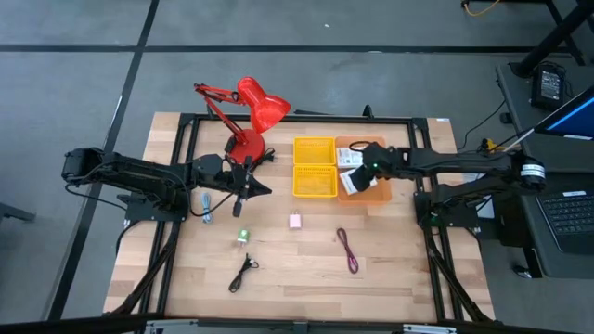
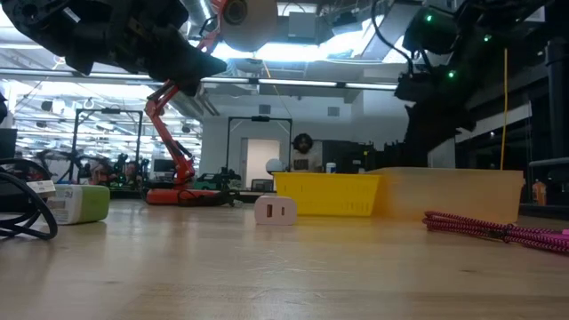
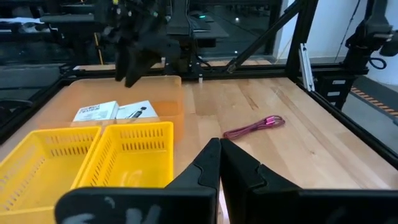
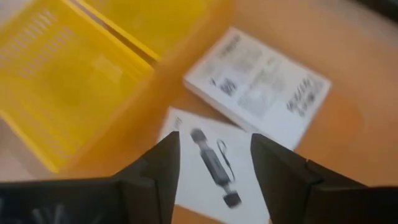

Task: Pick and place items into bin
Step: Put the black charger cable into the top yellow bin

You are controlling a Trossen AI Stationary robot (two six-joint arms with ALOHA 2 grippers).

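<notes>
Two white printed packets (image 4: 258,84) (image 4: 208,165) lie flat in the orange bin (image 1: 371,193). My right gripper (image 4: 214,163) hangs open above them with nothing between its fingers; in the high view my right gripper (image 1: 357,170) is over the bin. My left gripper (image 1: 263,189) is shut and empty, raised left of the yellow baskets. On the table lie a tiny pink block (image 1: 295,221), a small green piece (image 1: 243,237), a black cord (image 1: 243,273) and a maroon cord (image 1: 347,250).
Two yellow baskets (image 1: 315,168) stand side by side just left of the orange bin. A red desk lamp (image 1: 251,116) stands at the far left, close to my left arm. A small pale object (image 1: 206,200) lies beneath that arm. The near half of the table holds only the loose items.
</notes>
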